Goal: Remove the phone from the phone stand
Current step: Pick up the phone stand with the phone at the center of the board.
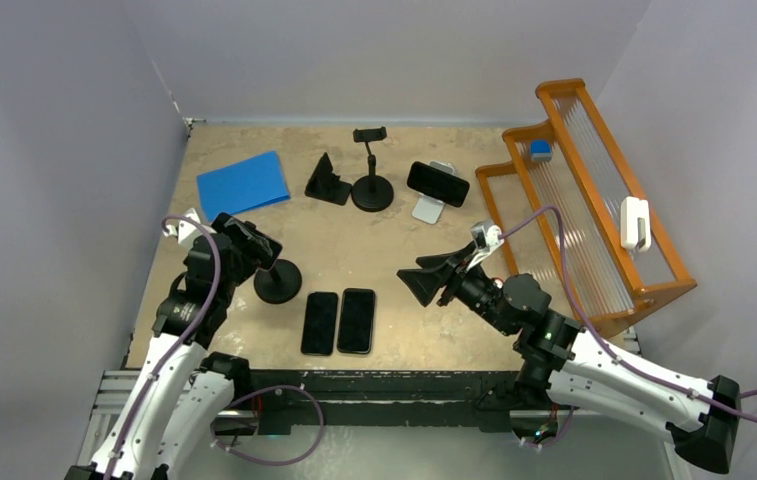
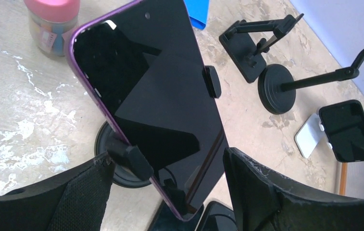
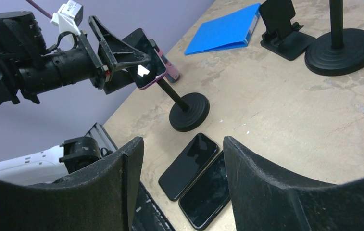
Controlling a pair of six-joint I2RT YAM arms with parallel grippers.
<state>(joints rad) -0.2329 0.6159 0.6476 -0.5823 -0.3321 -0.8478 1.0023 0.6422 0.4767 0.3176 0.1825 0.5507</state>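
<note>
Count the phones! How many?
4. Two flat phones lie near the front, a black phone rests on the white stand at the back, the purple phone is clamped in a black stand.

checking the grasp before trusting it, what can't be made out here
Left wrist view: whether the left fingers touch the purple phone is unclear; the pink-lidded jar is cut by the top edge.
Top view: the left gripper partly covers the phone.
Right wrist view: the left fingers partly hide it.

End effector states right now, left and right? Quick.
Left end effector: open, straddling the purple phone, not visibly clamped on it.
Right end effector: open, empty.
</note>
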